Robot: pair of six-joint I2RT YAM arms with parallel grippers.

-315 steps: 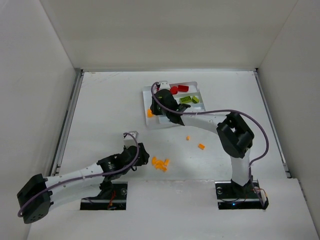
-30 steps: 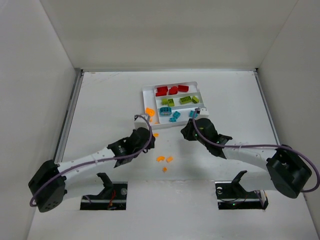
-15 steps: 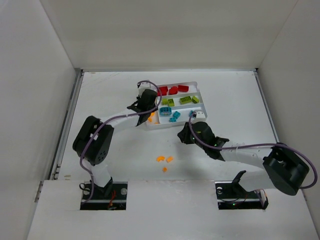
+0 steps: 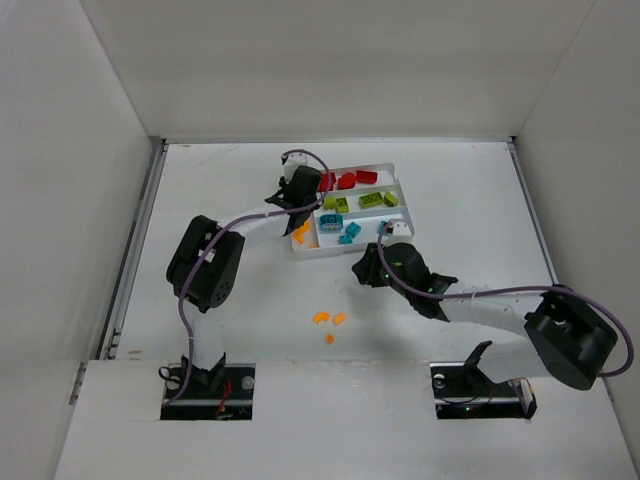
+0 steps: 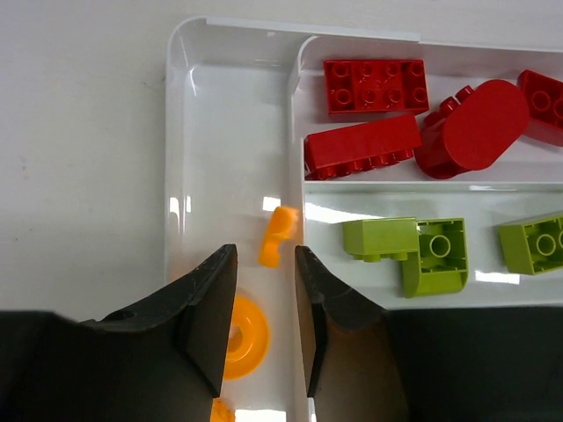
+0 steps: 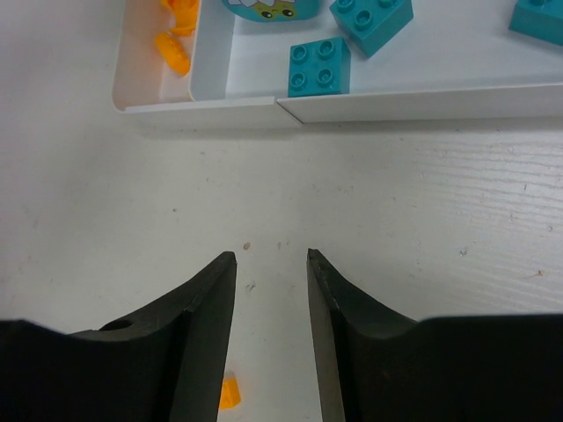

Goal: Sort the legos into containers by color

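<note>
The white tray (image 4: 392, 166) holds red legos (image 4: 345, 181) in its far slot, lime green legos (image 4: 365, 201) in the middle one and teal legos (image 4: 338, 226) in the near one. My left gripper (image 4: 302, 200) hangs open over the narrow side slot. In the left wrist view the left gripper (image 5: 265, 255) holds nothing. A small orange lego (image 5: 280, 236) lies just beyond its tips and an orange disc (image 5: 239, 337) lies between its fingers. My right gripper (image 4: 362, 272) is open and empty over the table, just in front of the tray.
Three orange legos (image 4: 329, 320) lie loose on the table in front of the tray. One orange lego (image 6: 229, 393) shows beside my right gripper (image 6: 270, 257). The tray's near wall (image 6: 264, 112) lies ahead of it. White walls enclose the table.
My left arm swung from the table up to the tray's side slot and stands open there; several orange legos are gone from the table. The right arm has moved back from over the tray to the table in front of it.
</note>
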